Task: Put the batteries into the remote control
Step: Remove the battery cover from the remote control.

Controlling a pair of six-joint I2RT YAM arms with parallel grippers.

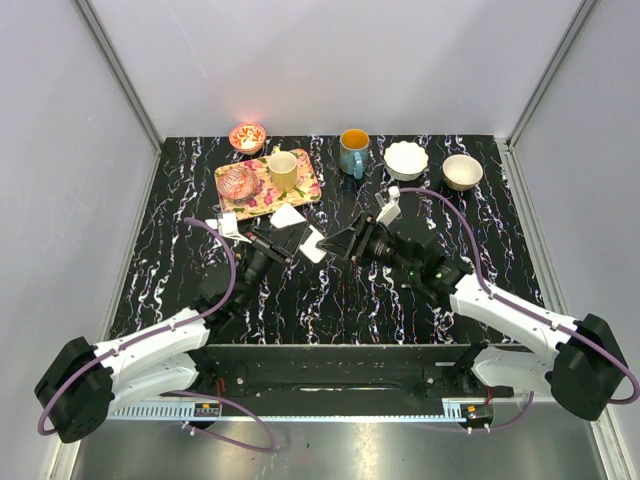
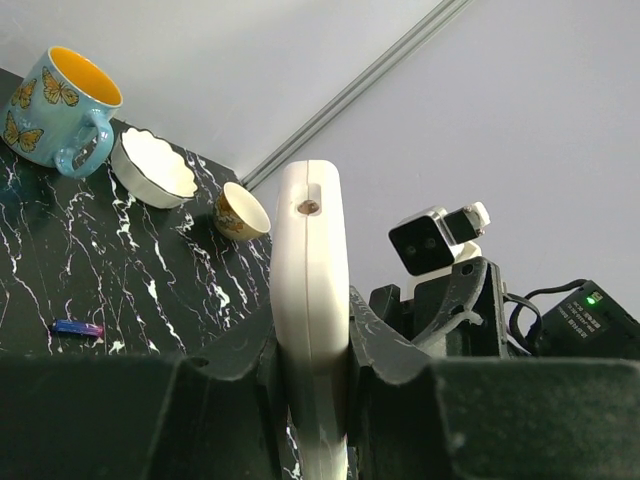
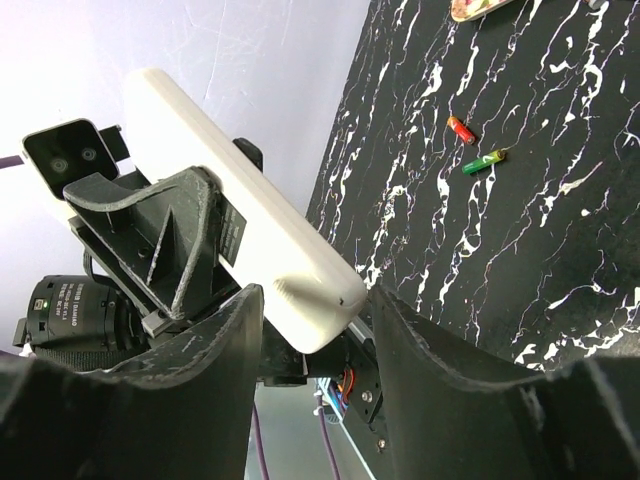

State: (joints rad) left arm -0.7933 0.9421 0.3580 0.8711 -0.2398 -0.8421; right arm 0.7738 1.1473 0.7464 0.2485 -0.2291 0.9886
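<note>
The white remote control (image 2: 310,260) stands edge-on in the left wrist view, with my left gripper (image 2: 312,345) shut on its lower part. In the top view it (image 1: 313,244) hangs between both grippers above the table's middle. My right gripper (image 3: 315,310) straddles the remote's rounded end (image 3: 300,290). Its right finger touches a corner and a gap shows at the left finger. A red battery (image 3: 461,129) and a green battery (image 3: 482,162) lie on the black marble table. A purplish battery (image 2: 77,328) lies to the left of the remote.
A patterned tray (image 1: 300,190) with a cup and a pink bowl sits at the back left. A butterfly mug (image 1: 353,150), a white bowl (image 1: 406,158) and a small bowl (image 1: 462,170) line the back. One white end of the remote shows by the left gripper.
</note>
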